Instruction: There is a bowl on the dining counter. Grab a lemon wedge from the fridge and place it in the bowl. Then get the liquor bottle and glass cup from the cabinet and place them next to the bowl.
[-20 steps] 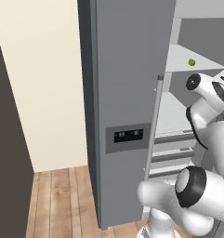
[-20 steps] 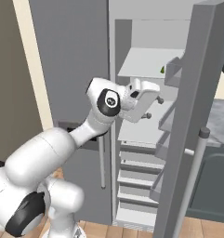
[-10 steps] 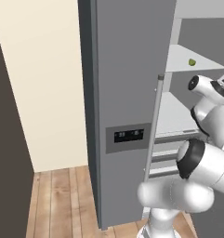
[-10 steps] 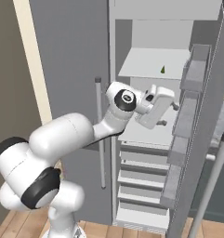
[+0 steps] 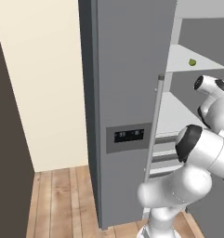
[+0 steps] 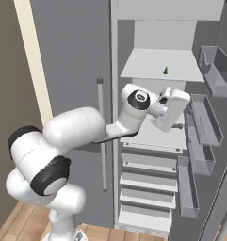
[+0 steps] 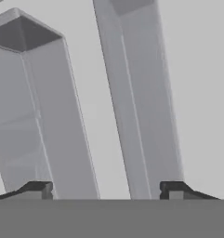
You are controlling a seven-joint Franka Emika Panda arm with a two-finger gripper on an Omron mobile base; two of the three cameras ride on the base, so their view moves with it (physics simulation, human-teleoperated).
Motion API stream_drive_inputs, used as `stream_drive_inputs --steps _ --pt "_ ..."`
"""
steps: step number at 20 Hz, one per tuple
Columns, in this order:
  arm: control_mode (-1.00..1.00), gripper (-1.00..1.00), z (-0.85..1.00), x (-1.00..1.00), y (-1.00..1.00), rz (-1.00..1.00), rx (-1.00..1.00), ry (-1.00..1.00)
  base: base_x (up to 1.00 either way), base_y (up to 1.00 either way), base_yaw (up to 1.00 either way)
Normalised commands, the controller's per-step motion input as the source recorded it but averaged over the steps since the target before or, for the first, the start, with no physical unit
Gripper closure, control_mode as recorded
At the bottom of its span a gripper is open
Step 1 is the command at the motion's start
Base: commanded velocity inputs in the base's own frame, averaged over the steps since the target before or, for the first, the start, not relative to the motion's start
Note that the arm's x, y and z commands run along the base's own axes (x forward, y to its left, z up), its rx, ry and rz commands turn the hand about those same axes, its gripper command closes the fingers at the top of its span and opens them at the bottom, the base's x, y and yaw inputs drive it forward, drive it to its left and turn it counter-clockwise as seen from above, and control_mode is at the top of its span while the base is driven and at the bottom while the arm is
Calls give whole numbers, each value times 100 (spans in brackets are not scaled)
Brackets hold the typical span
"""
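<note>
While the fridge (image 6: 148, 141) stands with its right door swung open, the gripper (image 7: 106, 190) reaches in over the middle shelf with its jaws spread wide and nothing between them, beside the grey door bins (image 6: 204, 127). A small green lemon wedge (image 6: 165, 70) sits alone on the upper shelf (image 6: 157, 66), well above the hand, bare shelf all round it.
</note>
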Motion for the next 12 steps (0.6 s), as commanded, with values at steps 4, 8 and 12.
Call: stream_drive_inputs --steps 4,8,12 --pt "-100 -100 37 -80 77 8 -1 -22 0 0 0" --pt "-100 -100 27 -71 100 18 0 -10 0 0 0" --pt "-100 -100 34 -58 100 21 0 -5 0 0 0"
